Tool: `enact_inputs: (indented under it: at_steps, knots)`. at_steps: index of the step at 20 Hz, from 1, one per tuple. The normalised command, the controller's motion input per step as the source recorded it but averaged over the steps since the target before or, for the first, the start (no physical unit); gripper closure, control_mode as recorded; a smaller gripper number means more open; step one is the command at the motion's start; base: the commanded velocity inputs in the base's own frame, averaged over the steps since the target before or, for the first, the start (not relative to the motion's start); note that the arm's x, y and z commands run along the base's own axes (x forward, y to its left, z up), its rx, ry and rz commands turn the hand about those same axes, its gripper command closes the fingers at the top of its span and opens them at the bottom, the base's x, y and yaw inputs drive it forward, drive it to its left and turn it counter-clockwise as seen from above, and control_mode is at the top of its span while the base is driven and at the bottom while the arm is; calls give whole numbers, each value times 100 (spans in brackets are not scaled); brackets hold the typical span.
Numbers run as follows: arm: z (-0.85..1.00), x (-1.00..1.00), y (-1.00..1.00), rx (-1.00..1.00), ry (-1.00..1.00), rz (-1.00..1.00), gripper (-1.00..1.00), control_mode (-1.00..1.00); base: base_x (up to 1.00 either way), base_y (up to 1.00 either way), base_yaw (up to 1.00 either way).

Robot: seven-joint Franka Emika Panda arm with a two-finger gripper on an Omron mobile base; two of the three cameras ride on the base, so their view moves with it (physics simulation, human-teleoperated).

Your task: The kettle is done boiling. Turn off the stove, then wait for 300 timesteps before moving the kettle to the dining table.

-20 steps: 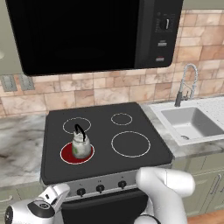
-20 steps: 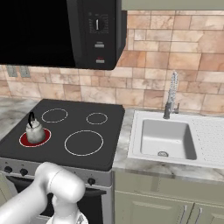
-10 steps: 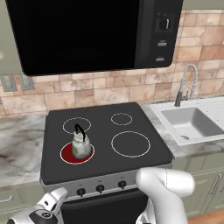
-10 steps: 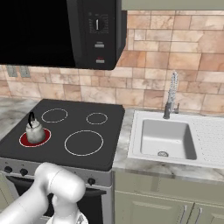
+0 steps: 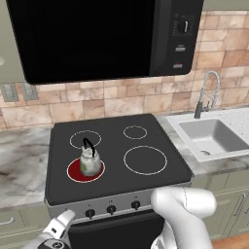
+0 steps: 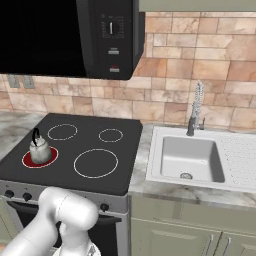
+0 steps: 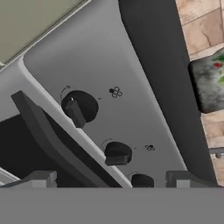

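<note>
The small pale grey-green kettle point(image 5: 89, 161) point(image 6: 39, 148) stands on the stove's front left burner point(image 5: 73, 171), which glows red. The black glass stove point(image 5: 160, 165) point(image 6: 125, 150) has a grey front panel with black knobs point(image 5: 90, 213). My gripper point(image 7: 113, 179) point(image 5: 61, 224) is open, low in front of that panel at its left end. In the hand view the nearest knobs point(image 7: 78, 108) point(image 7: 116, 154) lie just ahead of the spread fingertips point(image 7: 41, 179), untouched. The kettle point(image 7: 210, 85) shows blurred at the right edge of that view. The dining table is out of view.
A black microwave point(image 5: 97, 34) hangs over the cooktop. A sink point(image 6: 187, 157) with a tall faucet point(image 6: 196, 107) sits to the right in the marble counter point(image 5: 22, 160). Green cabinet fronts point(image 6: 190, 235) run below. The oven door handle point(image 7: 48, 135) crosses under the knobs.
The hand has sunk a little lower in front of the stove's left end. Kettle, burner glow and base are as before.
</note>
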Motion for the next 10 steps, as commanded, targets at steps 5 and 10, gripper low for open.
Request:
enact_inputs:
  at_steps: [5,10]
  knots:
    - [-11,16,2,0,0,0,-100,-100,0,0,0]
    - [-14,16,0,0,0,0,-100,-100,0,0,0]
